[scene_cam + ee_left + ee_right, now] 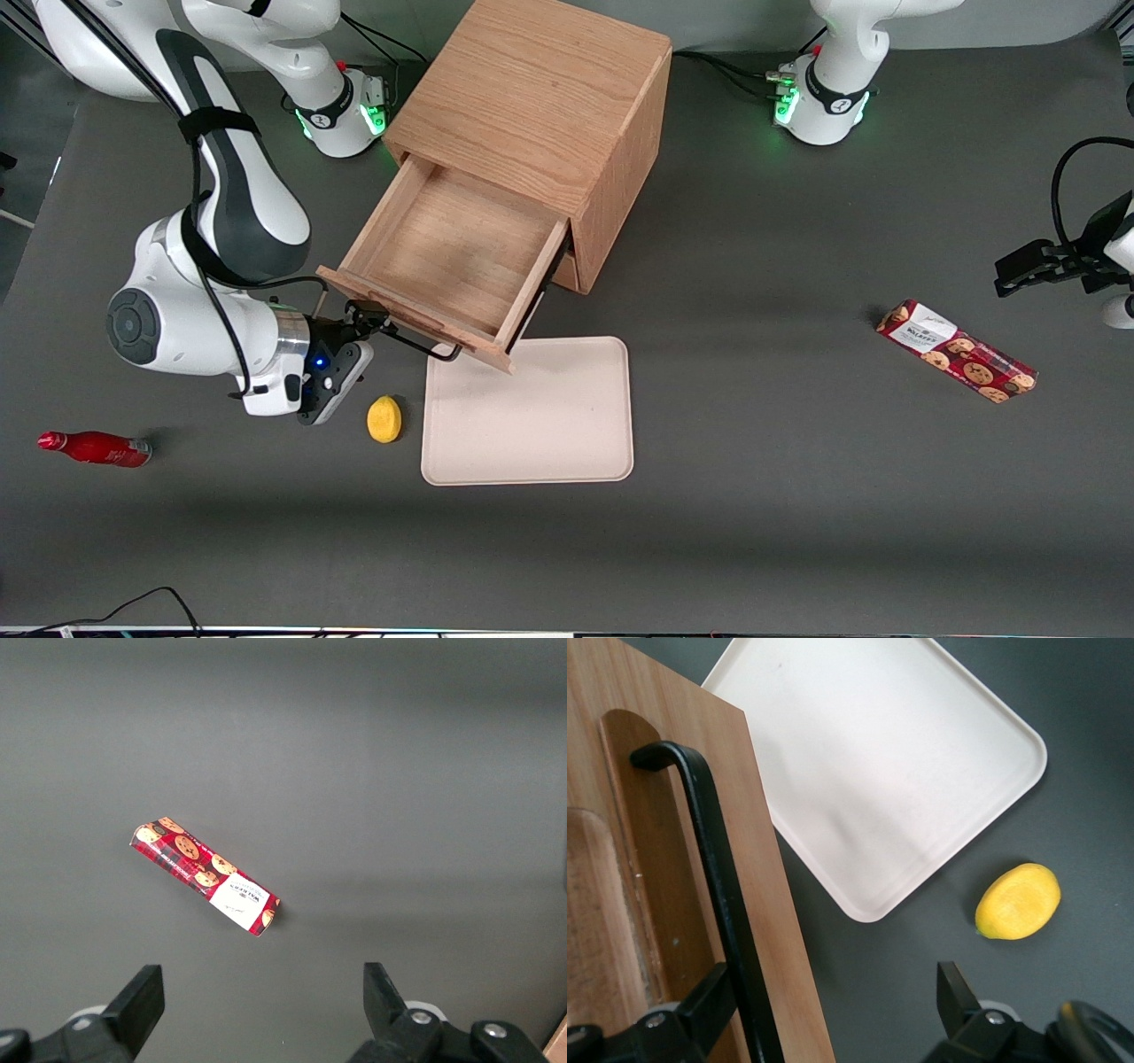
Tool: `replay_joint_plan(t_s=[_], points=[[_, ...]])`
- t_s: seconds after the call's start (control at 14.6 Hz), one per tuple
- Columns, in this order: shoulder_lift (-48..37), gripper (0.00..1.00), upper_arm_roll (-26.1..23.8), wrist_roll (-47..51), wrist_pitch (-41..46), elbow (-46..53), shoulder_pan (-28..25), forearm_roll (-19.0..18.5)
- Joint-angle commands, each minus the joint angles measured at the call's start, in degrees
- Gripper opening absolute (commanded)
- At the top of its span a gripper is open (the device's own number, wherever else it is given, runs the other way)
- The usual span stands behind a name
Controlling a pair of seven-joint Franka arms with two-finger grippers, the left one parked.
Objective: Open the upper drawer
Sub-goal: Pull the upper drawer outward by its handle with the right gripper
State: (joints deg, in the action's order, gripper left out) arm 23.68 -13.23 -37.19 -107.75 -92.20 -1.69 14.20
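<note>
Upper drawer (456, 257) stands pulled well out of the cabinet (540, 97), its inside bare, its front overhanging the edge of the cream tray (532, 416); I judge the opening itself essentially done.

Tool (376, 321) sits at the drawer front, at the end of the dark wire handle (423, 341) nearest the working arm; in the right wrist view the handle bar (722, 895) runs just beside one finger (713, 997), the other finger (957, 997) well apart from it; I read the tool as released, spread around the bar and not clamping it.

Risks from here, as I judge them: a careless retreat could hook a finger on the bar and drag the drawer further or skew the cabinet on the surface (797, 487); pulling much more might run the drawer off its slides; a low sweep could knock the lemon (384, 418), which lies near the tool, beside the tray.
</note>
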Motion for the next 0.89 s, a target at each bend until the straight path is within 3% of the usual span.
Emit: replay_joint_plan(t_s=[0.0,0.82], points=[[2.2,1.00,0.3,-1.0,1.1,3.4,-0.6,-1.3],[8.1,1.00,0.2,-0.3,1.1,11.4,-1.6,-2.8]])
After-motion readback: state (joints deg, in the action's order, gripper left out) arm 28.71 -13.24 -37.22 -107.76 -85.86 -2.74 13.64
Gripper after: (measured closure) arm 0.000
